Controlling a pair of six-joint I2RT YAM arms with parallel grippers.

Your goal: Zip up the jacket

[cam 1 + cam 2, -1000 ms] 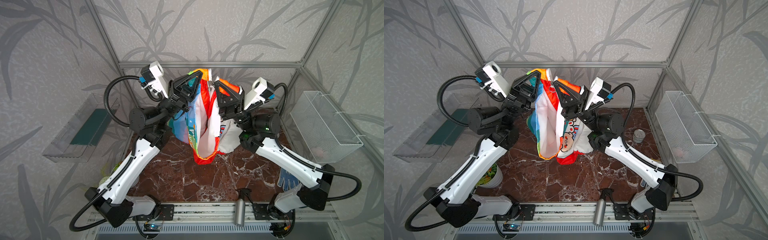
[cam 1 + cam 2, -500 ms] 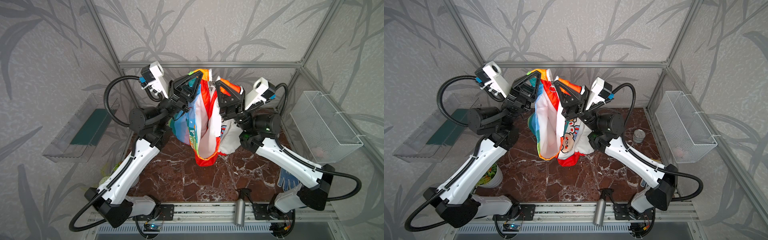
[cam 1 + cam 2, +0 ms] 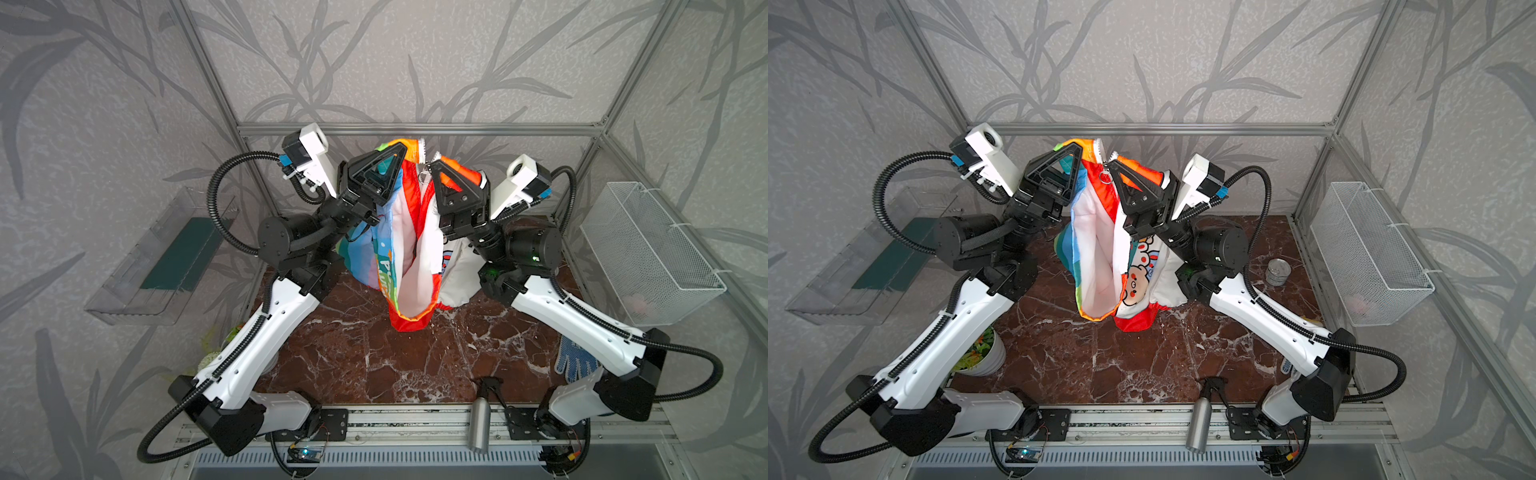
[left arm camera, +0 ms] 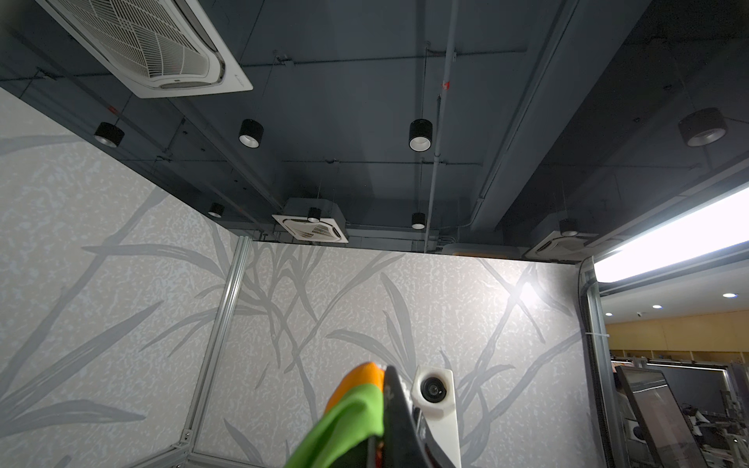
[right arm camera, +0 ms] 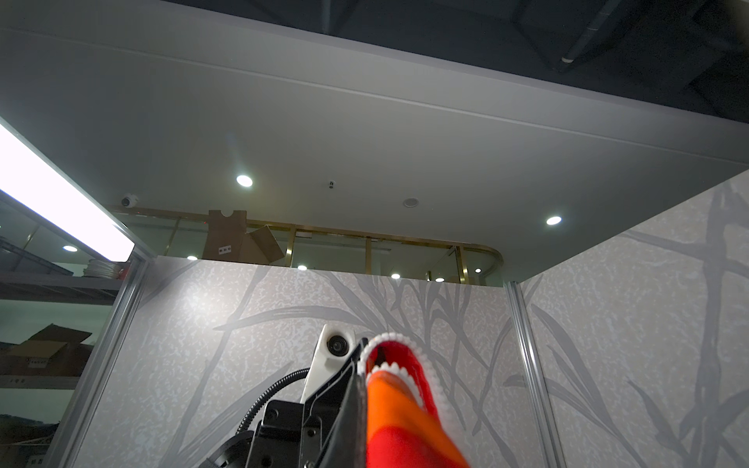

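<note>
The jacket [image 3: 405,257] [image 3: 1096,257] hangs open between my two raised arms, its white lining showing and its red hem clear above the marble table. On its left is a rainbow panel, on its right a white cartoon panel [image 3: 1140,270]. My left gripper [image 3: 405,145] [image 3: 1077,145] is shut on the jacket's orange-green top edge [image 4: 356,405]. A short gap away, my right gripper [image 3: 434,164] [image 3: 1111,164] is shut on the other top edge, where white zipper teeth [image 5: 389,340] loop over the red cloth. A metal zipper ring [image 3: 424,176] dangles between the two grippers.
A blue dotted glove [image 3: 575,365] lies by the right arm's base. A wire basket [image 3: 648,253] hangs on the right wall and a clear tray [image 3: 166,257] on the left. A tin can [image 3: 1278,272], a potted plant [image 3: 980,353] and a metal spray bottle [image 3: 480,424] stand round the table.
</note>
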